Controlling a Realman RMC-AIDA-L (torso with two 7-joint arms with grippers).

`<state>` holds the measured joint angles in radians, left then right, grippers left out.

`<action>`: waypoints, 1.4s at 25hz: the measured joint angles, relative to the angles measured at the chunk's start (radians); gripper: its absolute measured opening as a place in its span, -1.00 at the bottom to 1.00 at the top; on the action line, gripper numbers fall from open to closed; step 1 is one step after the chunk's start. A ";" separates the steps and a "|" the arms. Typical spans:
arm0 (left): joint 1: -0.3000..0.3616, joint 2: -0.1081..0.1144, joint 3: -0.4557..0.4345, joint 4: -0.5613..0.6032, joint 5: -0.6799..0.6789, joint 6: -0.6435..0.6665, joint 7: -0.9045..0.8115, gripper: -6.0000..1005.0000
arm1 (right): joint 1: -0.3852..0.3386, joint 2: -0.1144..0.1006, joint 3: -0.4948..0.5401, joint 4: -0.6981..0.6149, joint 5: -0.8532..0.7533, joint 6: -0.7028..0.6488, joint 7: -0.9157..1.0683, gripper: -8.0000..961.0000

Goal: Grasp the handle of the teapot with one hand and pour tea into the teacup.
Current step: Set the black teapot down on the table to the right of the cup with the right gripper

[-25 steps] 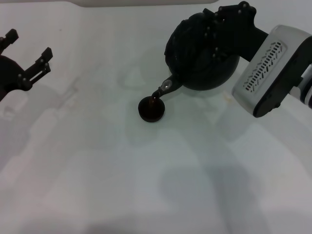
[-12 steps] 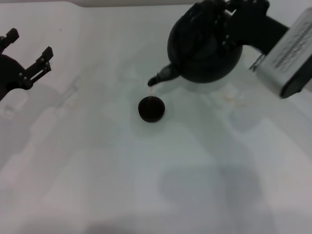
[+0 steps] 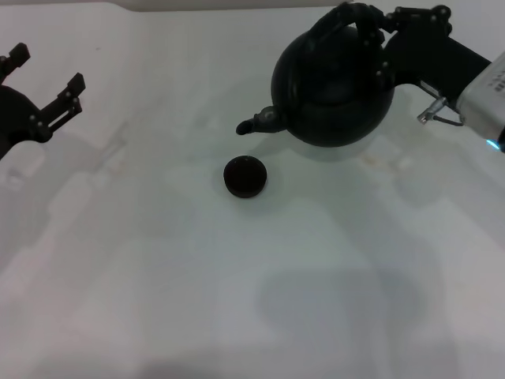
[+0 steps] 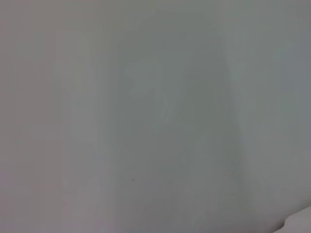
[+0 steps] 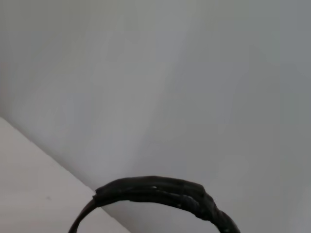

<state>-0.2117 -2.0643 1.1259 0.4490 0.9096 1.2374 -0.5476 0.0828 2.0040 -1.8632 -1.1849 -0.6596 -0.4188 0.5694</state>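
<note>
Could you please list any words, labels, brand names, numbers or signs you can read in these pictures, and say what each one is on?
None: no readable text shows in any view.
The teapot, its handle, the teacup and the table are unmarked.
The right gripper and left gripper show no lettering.

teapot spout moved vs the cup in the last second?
Yes. The teapot, held by the right gripper at its handle, has tipped back to level: its spout rose away from the teacup, which stayed put. Left gripper is parked.
</note>
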 joint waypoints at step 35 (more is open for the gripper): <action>-0.011 0.001 0.000 0.000 0.000 -0.010 0.014 0.74 | -0.009 0.006 0.140 0.193 -0.004 -0.076 0.241 -0.75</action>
<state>-0.2226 -2.0631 1.1259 0.4494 0.9096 1.2272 -0.5337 0.0734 2.0099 -1.7237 -0.9919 -0.6640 -0.4951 0.8103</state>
